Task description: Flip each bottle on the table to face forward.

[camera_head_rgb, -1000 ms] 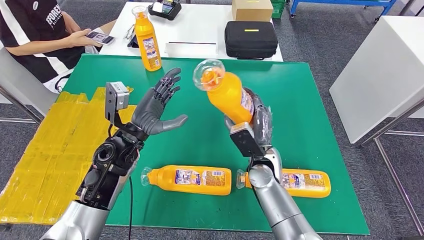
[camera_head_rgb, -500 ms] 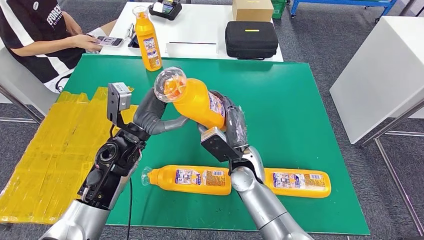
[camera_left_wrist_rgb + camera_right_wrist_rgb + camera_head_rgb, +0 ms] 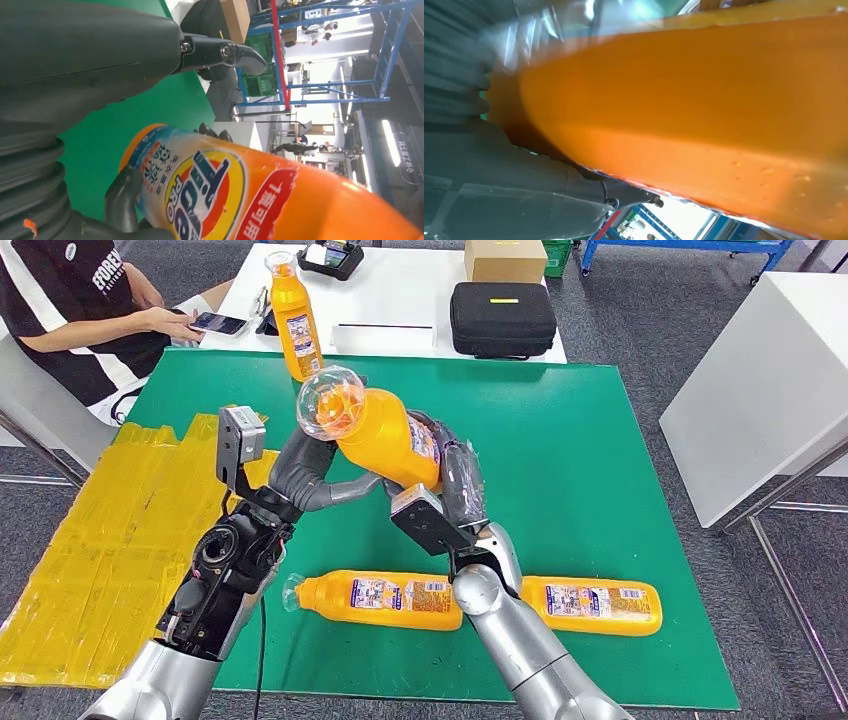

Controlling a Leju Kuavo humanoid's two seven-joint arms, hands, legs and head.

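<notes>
My right hand point(image 3: 458, 483) grips an orange bottle point(image 3: 388, 438) by its lower body and holds it tilted above the green mat point(image 3: 590, 460), clear cap point(image 3: 329, 406) toward the upper left. The bottle's orange side point(image 3: 704, 110) lies against that hand point(image 3: 499, 150) in the right wrist view. My left hand point(image 3: 308, 475) sits under and behind the bottle, fingers spread. The left wrist view has its thumb point(image 3: 122, 197) at the bottle's label point(image 3: 200, 195) and a finger point(image 3: 225, 51) stretched out apart from it. One bottle point(image 3: 296, 322) stands upright at the mat's far edge. Two bottles point(image 3: 385, 598) point(image 3: 597, 604) lie flat near the front.
A person point(image 3: 70, 300) sits at the far left holding a phone point(image 3: 222, 324). A black case point(image 3: 502, 318) and a cardboard box point(image 3: 505, 258) rest on the white table behind. Another white table point(image 3: 770, 380) stands to the right. Yellow taped sheeting point(image 3: 90, 550) lies on the left part of the mat.
My right hand has carried the tilted bottle leftward until it sits against my left hand. The left hand has stayed in place with its fingers spread.
</notes>
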